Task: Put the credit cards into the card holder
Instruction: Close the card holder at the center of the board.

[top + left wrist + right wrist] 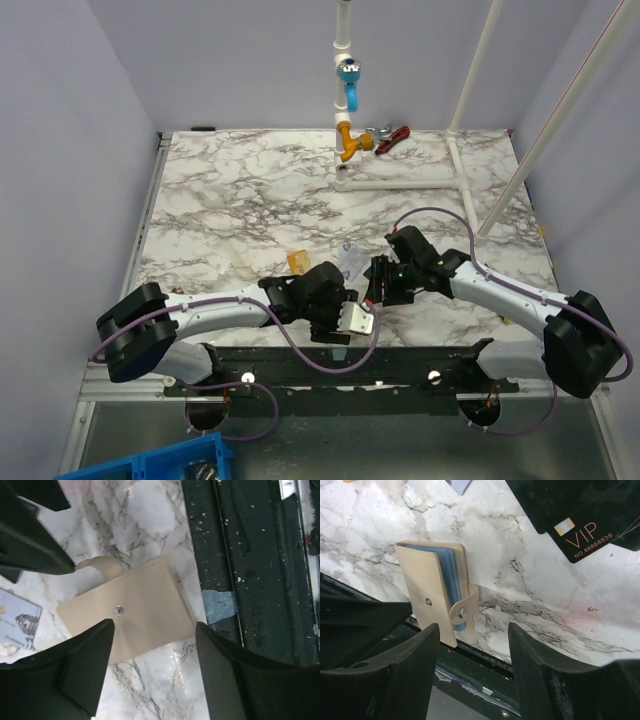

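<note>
Marble tabletop: black VIP card cut off at frame edge; beige snap-tab card holder at near edge beneath left gripper and right gripper, both released.

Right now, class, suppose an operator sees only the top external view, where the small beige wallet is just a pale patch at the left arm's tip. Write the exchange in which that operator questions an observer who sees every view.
Operator: Is the beige leather-like folding card holder snapped shut?
Observer: No. The right wrist view shows its snap tab hanging loose, clear of the cover's stud.
Operator: I count a gold-orange rectangular card and a pale blue-silver card. Any third?
Observer: Yes. A black rectangular card lettered VIP lies on the white marble-patterned table, apart from the holder.
</note>
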Controlling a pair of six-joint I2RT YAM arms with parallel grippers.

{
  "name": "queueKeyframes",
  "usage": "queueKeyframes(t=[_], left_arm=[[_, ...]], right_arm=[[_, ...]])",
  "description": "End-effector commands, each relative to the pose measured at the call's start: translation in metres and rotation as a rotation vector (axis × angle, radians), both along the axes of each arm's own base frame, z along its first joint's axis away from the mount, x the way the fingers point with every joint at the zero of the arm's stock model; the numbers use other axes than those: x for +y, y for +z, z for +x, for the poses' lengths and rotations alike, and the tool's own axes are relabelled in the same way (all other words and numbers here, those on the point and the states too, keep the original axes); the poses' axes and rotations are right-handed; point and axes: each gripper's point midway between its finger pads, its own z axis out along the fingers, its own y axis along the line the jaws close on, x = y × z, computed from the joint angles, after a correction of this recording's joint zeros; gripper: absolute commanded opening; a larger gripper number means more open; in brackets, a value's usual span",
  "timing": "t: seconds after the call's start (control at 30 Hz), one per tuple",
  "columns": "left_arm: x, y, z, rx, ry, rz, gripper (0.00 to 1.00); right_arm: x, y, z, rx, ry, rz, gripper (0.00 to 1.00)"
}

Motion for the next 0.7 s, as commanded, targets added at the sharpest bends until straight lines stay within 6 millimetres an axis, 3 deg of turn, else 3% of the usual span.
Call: queueKeyframes(t=[0.0,0.2,0.37,0.67], left_arm=[[-0.006,-0.013,-0.011,-0.067,-0.094,0.012,0.64],[-0.007,-0.033,-0.02,-0.056,-0.126,0.096,0.45],[-0.007,-0.043,-0.024,-0.064,-0.147,0.147,0.42],[-0.006,-0.039,-0.025,-0.072,-0.156,0.158,0.32]], right_arm=[[0.0,0.001,-0.002,0.022,0.022,-0.017,0.59],[0.007,0.0,0.001,0.033,0.044,-0.004,0.51],[0.014,0.001,0.001,0.04,0.07,0.01,0.5],[0.014,-0.008,-0.002,0.048,0.098,-0.044,0.51]])
